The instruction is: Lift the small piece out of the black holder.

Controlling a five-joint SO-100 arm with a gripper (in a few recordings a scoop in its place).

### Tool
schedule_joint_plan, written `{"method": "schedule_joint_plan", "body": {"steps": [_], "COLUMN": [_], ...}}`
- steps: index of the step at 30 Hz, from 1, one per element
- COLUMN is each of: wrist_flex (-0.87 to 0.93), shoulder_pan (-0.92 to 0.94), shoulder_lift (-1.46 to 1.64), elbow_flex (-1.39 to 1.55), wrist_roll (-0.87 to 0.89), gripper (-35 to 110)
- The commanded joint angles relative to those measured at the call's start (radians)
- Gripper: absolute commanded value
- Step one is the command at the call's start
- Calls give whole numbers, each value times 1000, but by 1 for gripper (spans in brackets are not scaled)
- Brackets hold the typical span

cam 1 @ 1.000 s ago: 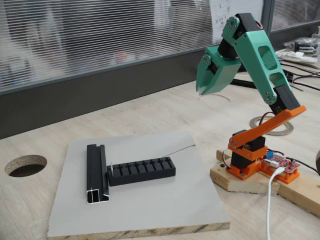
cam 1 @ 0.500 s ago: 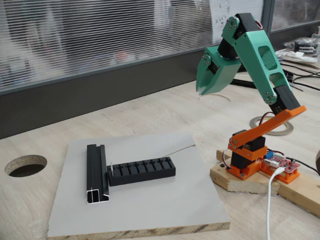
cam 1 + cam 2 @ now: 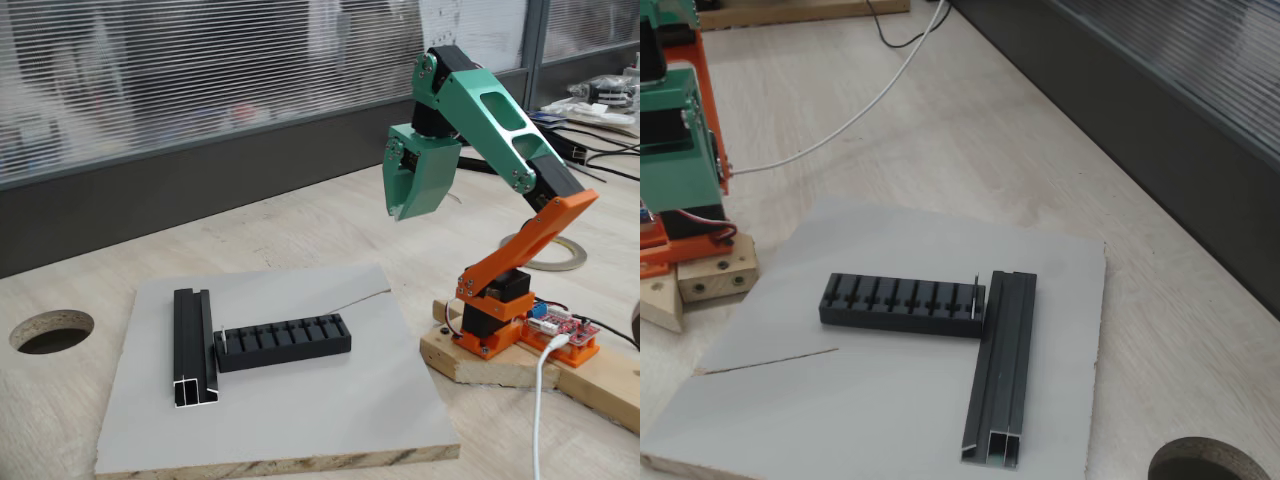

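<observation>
I see the small piece [image 3: 222,337] as a thin pale sliver that stands upright in the end slot of the black holder [image 3: 284,342], at the end just beside the channel rail [image 3: 194,346]. In the other fixed view the small piece [image 3: 976,297] stands at the right end of the black holder [image 3: 902,305]. The holder is one low matte black block with a row of about nine slots. I read no writing on it. One grey board [image 3: 330,420] carries one holder, one rail and one thin cut in its surface. The gripper [image 3: 402,213] hangs high, well apart from the holder, and its fingers look almost together.
</observation>
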Motion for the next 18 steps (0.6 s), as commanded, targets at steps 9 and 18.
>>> {"method": "schedule_joint_plan", "body": {"steps": [9,18], "wrist_flex": [-270,-603], "shoulder_pan": [-373,-629], "shoulder_lift": [-253,-367], "elbow_flex": [-2,-5], "wrist_roll": [12,5], "gripper": [10,10]}}
